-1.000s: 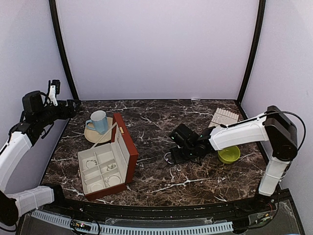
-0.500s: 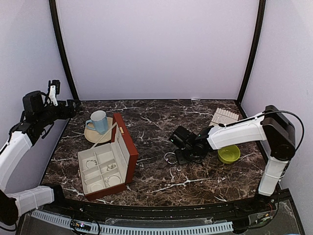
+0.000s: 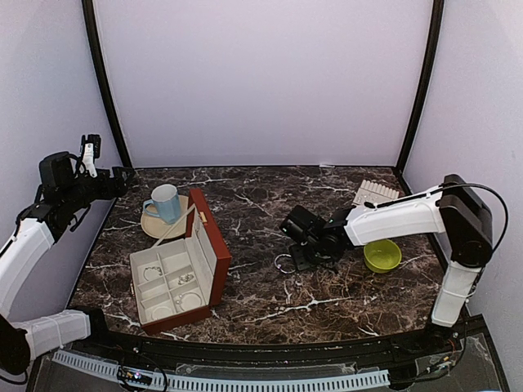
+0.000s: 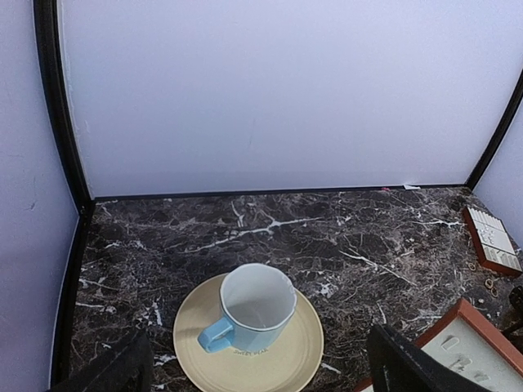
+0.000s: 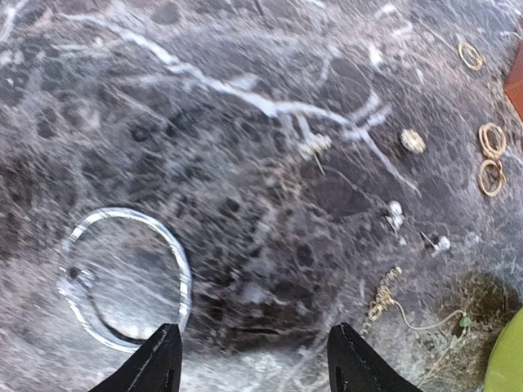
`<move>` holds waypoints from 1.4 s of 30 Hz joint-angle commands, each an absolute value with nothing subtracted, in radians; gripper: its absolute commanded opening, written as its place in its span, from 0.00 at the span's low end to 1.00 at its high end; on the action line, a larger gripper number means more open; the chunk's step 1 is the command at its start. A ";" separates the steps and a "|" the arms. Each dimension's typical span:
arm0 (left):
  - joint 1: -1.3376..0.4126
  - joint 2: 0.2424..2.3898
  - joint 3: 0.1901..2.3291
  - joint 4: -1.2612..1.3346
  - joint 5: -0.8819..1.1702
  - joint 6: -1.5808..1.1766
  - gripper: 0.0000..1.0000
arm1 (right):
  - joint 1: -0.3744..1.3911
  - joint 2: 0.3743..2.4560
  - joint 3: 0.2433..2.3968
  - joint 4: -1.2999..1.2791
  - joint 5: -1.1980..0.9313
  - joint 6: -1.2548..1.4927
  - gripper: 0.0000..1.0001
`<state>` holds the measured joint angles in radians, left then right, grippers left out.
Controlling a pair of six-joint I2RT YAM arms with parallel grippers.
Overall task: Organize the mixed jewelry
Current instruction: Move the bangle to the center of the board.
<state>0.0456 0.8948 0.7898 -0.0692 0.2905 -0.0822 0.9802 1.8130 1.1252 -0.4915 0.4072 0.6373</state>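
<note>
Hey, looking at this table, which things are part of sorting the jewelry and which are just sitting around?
For the job: hoop bracelet, small rings, studs, chain; likely destinations, the compartment box and ring tray.
Just lying about: blue mug, saucer, green bowl.

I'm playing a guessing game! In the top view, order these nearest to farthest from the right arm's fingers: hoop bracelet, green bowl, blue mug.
1. hoop bracelet, just left of them.
2. green bowl, to the right.
3. blue mug, far left.
</note>
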 commanded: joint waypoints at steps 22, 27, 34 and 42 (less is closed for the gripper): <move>0.040 0.901 0.785 -0.069 0.308 -0.101 0.96 | 0.985 1.926 1.220 -0.531 0.417 0.627 0.63; 0.040 0.894 0.782 -0.070 0.297 -0.097 0.96 | 0.984 1.935 1.219 -0.528 0.401 0.618 0.63; 0.041 0.898 0.784 -0.070 0.296 -0.095 0.96 | 0.969 1.938 1.190 -0.533 0.399 0.604 0.64; 0.040 0.878 0.781 -0.073 0.283 -0.092 0.96 | 0.866 1.879 1.143 -0.543 0.420 0.527 0.64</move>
